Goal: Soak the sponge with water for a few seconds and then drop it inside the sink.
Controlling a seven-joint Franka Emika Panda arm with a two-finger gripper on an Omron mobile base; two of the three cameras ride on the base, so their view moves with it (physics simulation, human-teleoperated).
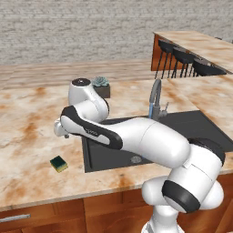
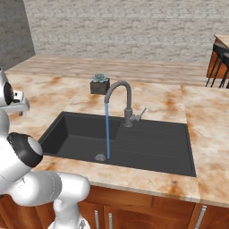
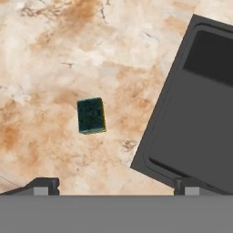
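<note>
The sponge, dark green on top with a yellow edge, lies flat on the marble counter left of the sink. My gripper hangs open above the counter, well over the sponge, with nothing between its fingers. In the hand view the sponge sits ahead of the fingertips, closer to the left one. A thin blue stream of water falls from the curved grey faucet into the black basin, near the round drain.
A dark square pot with a succulent stands on the counter behind the sink. Black bar stools line a raised counter at the far right. The sink's left rim runs close beside the sponge.
</note>
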